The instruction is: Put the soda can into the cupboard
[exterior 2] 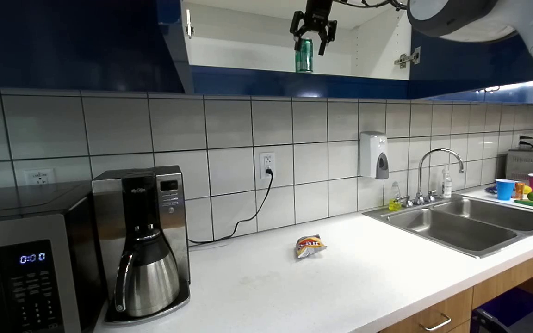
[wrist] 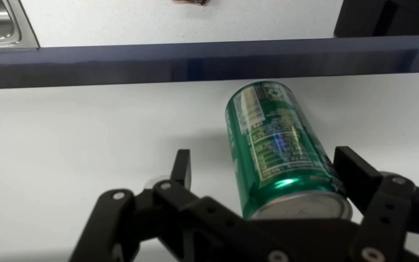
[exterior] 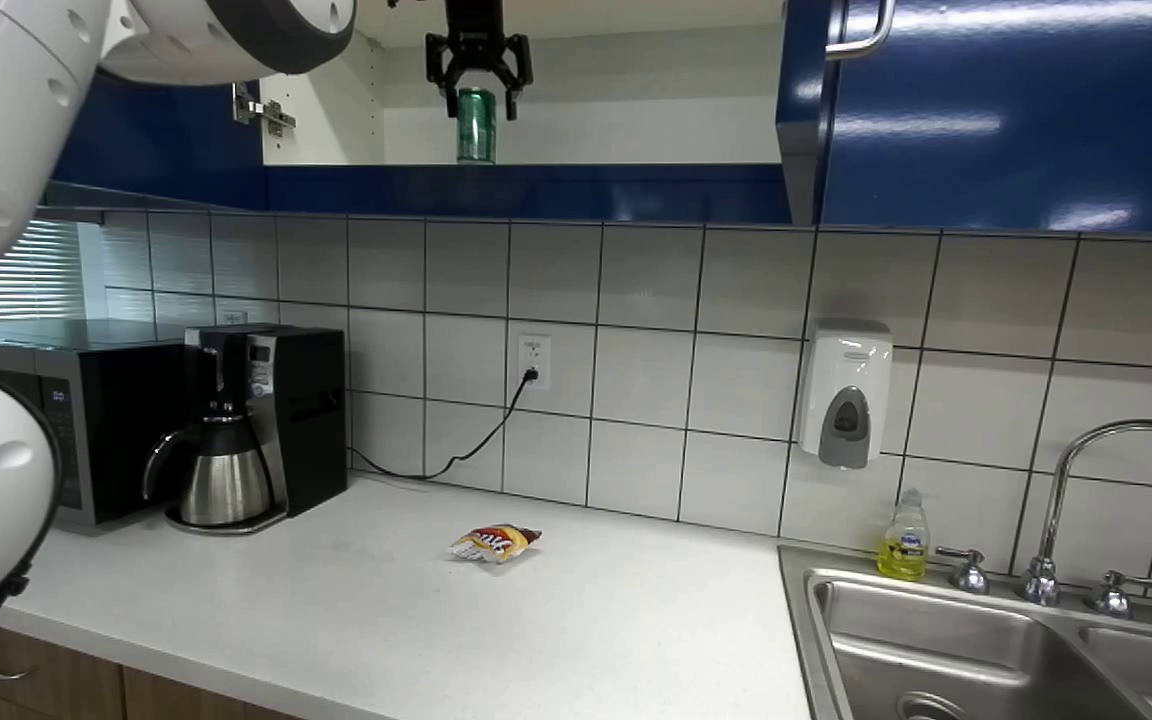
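The green soda can (exterior: 477, 135) stands upright on the floor of the open cupboard (exterior: 636, 130), close behind its blue front edge. It shows in both exterior views, also here (exterior 2: 303, 62). In the wrist view the can (wrist: 278, 138) has its silvery top towards me, partly hidden by the gripper body. My gripper (wrist: 263, 155) is open around the can's upper part. The finger at the image left is clearly apart from the can; the finger at the image right is against or very close to it. The gripper (exterior: 482, 108) points down inside the cupboard opening.
The cupboard's blue front rail (exterior 2: 257, 83) runs just below the can. An open hinged door (exterior: 166, 140) stands beside the opening. Below are a snack wrapper (exterior: 496, 542), a coffee pot (exterior: 226, 475), a microwave (exterior 2: 30, 273) and a sink (exterior: 926, 610).
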`<state>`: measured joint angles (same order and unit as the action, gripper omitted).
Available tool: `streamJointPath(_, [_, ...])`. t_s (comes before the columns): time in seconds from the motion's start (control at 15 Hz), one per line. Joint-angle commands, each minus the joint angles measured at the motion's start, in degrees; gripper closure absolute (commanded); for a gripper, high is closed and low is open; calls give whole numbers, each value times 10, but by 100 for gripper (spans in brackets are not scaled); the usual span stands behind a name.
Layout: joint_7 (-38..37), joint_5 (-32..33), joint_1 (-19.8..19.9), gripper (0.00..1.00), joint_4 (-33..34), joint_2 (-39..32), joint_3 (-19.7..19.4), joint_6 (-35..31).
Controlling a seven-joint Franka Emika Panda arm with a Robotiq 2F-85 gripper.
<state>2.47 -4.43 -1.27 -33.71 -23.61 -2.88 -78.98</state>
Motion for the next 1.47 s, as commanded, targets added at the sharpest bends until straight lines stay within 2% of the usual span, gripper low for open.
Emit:
streamJointPath(0.0, [11,-5,7,0,6,12,1,21])
streamJointPath(0.53, [35,-16,18,0,-6,39,4,38])
streamJointPath(1.07, [78,-23,28,0,-29,84,2,94])
streamJointPath(1.4, [100,-25,36,0,-65,120,0,122])
